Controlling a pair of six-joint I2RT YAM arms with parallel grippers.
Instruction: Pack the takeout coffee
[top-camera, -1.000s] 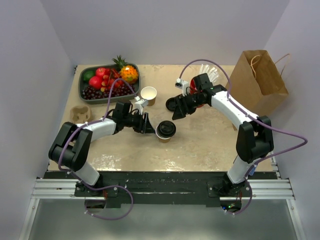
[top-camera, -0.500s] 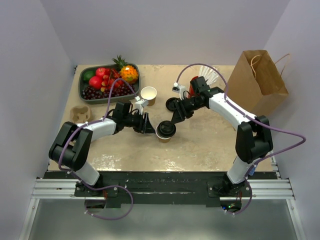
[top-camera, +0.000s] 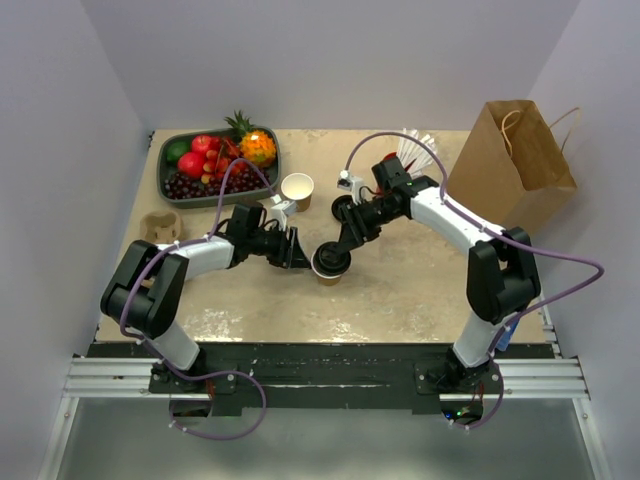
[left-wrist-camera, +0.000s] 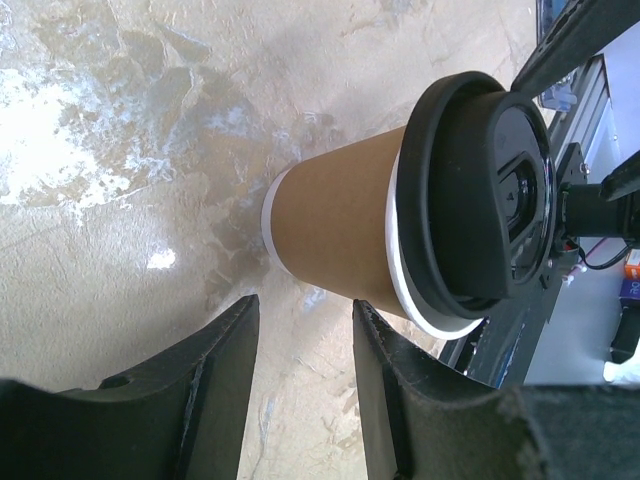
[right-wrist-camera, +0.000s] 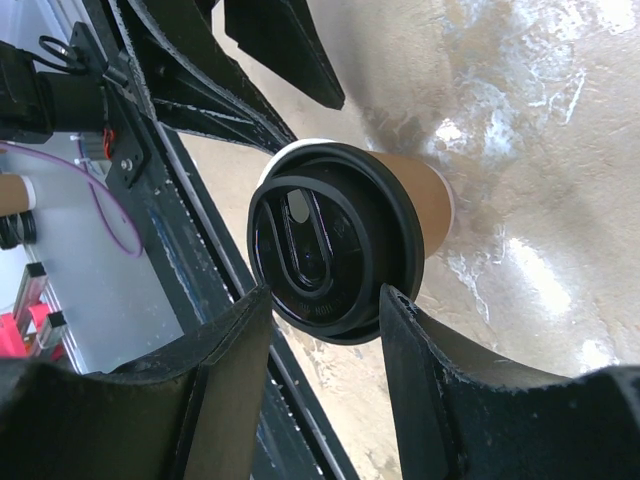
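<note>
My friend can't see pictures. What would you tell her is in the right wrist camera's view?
A takeout coffee with a black lid stands on the tan table. The right gripper reaches toward it, its two open black fingers on either side of the lid. The left gripper points at the cup from the far side.

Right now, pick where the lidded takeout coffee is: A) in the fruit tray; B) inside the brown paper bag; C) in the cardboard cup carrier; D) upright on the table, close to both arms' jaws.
D: the takeout coffee stands upright on the table, black lid on, well apart from the paper bag.
</note>
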